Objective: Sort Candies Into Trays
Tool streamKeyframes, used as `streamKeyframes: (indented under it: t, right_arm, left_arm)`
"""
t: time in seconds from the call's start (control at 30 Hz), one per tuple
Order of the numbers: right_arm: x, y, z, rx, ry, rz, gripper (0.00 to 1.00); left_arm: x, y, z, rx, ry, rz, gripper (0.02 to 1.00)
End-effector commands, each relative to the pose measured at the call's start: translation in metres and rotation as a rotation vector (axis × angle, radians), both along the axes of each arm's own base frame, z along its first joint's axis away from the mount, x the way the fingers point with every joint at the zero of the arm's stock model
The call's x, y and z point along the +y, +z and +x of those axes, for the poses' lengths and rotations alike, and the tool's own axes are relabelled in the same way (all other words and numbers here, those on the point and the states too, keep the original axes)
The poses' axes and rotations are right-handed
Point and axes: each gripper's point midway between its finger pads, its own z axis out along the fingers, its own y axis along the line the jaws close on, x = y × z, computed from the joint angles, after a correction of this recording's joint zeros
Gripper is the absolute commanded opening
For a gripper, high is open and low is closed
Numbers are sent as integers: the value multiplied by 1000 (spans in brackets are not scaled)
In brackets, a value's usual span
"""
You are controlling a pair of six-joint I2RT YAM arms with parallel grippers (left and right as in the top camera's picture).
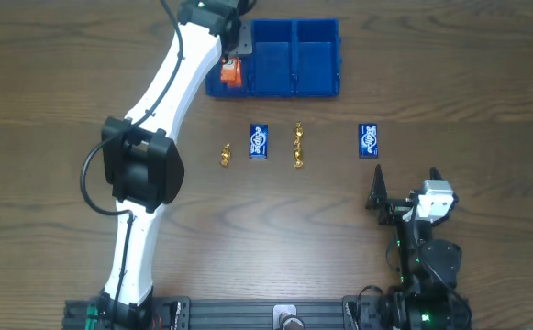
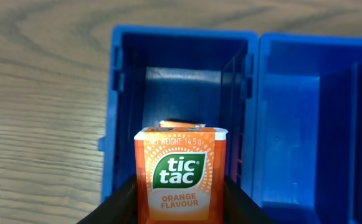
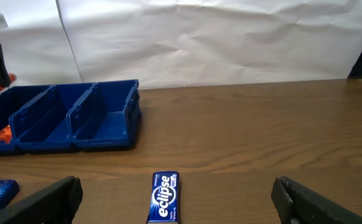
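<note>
The left gripper [image 2: 181, 208] is clamped on an orange candy box [image 2: 182, 175], one finger on each narrow side and the printed face turned up toward the wrist camera. It holds the box over the left compartment of the blue tray [image 1: 284, 90], which sits at the far side of the table [image 1: 486, 110]. Below it on that compartment's floor lies what looks like a second orange box [image 2: 181, 124], though only its top edge shows. The held box should be light, stiff and smooth-walled. A pinch across the narrow sides suits it, but the slick plastic could twist if squeezed off-centre, and letting go low over the compartment should be enough. Nearer, in a row across the middle of the table, lie two blue mint packs, one left of centre [image 1: 259, 141] and one to the right [image 1: 369, 140]. With them are three gold-wrapped candies: one at the left end [image 1: 227, 155] and two close together between the packs [image 1: 298, 147]. The packs are flat and lie face up, so the fingers would best straddle the short width and close on the long edges. The gold pieces are tiny, light and crinkly, best nipped at the body rather than the twisted ends. The right gripper [image 1: 405, 183] rests at the near right with its fingers spread wide and nothing between them, the right-hand pack just beyond it.
</note>
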Motion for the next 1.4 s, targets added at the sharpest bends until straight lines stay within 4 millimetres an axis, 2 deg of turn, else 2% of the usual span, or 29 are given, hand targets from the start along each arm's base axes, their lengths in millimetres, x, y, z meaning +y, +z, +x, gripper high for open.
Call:
streamKeyframes:
  t: [0.03,0.2,0.3,0.33,0.37,0.53,0.6,0.7,0.77,0.83,0.9,0.93,1.0,1.1,1.27,1.4]
  right_arm:
    - [0,-1,0,0,1,-13,998]
    - [0,-1,0,0,1,-13,998]
    - [0,-1,0,0,1,-13,998]
    - [0,-1,0,0,1,-13,998]
    - [0,-1,0,0,1,-13,998]
    - [0,-1,0,0,1,-13,998]
    - [0,-1,0,0,1,-13,998]
    - [0,-1,0,0,1,-13,998]
    - [0,-1,0,0,1,-13,998]
    - [0,-1,0,0,1,-13,998]
    - [0,-1,0,0,1,-13,998]
    - [0,-1,0,0,1,-13,998]
    - [0,-1,0,0,1,-13,998]
    - [0,-1,0,0,1,-13,998]
    - [0,-1,0,0,1,-13,1000]
    - [0,-1,0,0,1,-13,998]
  left_arm:
    - [2,-14,1,30,-15,-3,270]
    - [3,-16,1,34,-14,-1,325]
    - [3,-16,1,34,-14,0,527]
    - [3,-16,1,34,-14,0,669]
    - [3,-16,1,33,-13,1,761]
    - [8,-14,6,21,5,-9,783]
    - [9,-6,8,2,15,-20,781]
    - [10,38,11,-89,18,-54,783]
    - [16,91,9,-187,27,-93,790]
    - [23,132,1,-266,31,-113,792]
    - [32,169,-12,-356,27,-107,794]
    - [40,196,-31,-444,29,-88,790]
    - [48,213,-51,-514,42,-80,787]
    - [64,236,-96,-620,36,-110,787]
    - [112,249,-174,-731,65,-110,805]
    - [149,230,-232,-775,95,-84,814]
